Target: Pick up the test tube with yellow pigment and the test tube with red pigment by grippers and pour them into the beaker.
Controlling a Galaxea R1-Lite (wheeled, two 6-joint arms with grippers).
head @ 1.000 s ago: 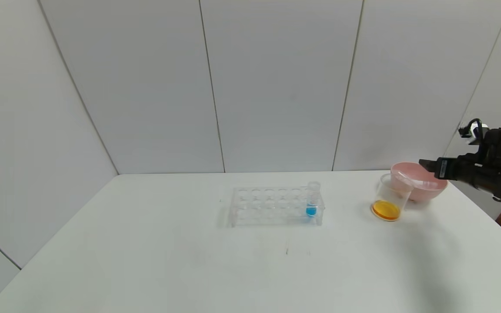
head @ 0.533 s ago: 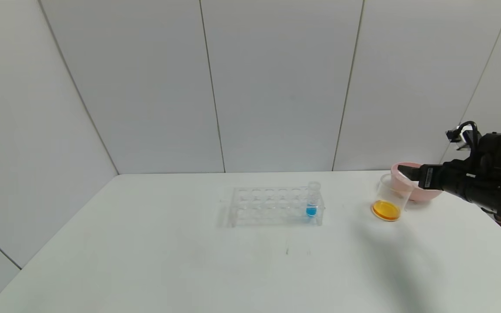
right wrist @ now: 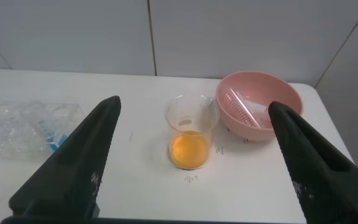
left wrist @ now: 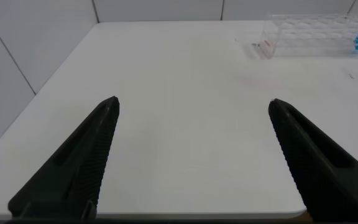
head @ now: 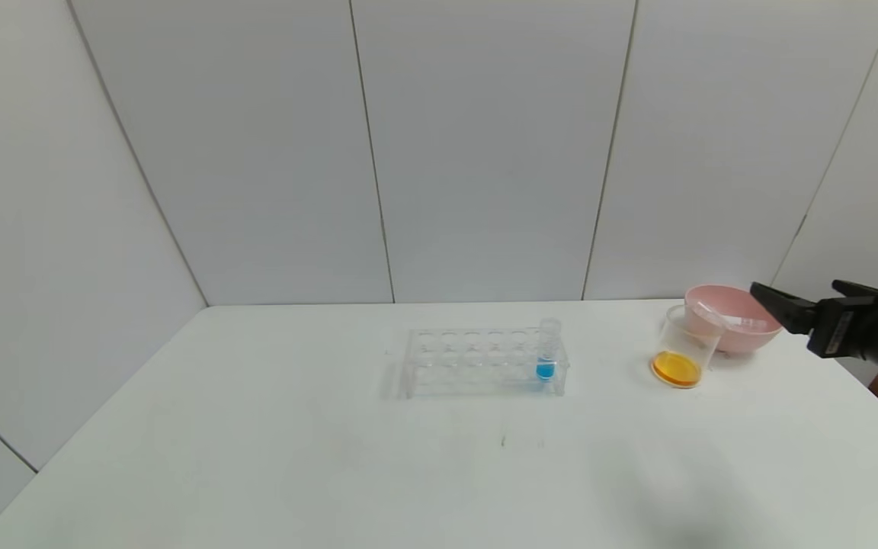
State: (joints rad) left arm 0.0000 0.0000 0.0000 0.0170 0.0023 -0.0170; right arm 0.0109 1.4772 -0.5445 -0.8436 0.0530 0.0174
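The beaker [head: 684, 347] stands at the table's right, beside the pink bowl, with orange-yellow liquid in its bottom; it also shows in the right wrist view [right wrist: 191, 130]. No tube with yellow or red liquid is in view. A clear empty tube [right wrist: 244, 109] lies in the pink bowl. My right gripper [head: 797, 288] is open and empty, in the air to the right of the bowl; in its wrist view [right wrist: 194, 102] it faces the beaker from a distance. My left gripper [left wrist: 192, 101] is open and empty in the air in front of the table's near edge, out of the head view.
A pink bowl [head: 736, 335] stands behind and to the right of the beaker, near the table's right edge. A clear tube rack [head: 485, 362] at mid-table holds one tube with blue liquid [head: 547, 354] at its right end.
My right gripper reached left over the pink bowl, then pulled back to the right away from it. Its fingers now show apart. The beaker, bowl and rack have not moved.
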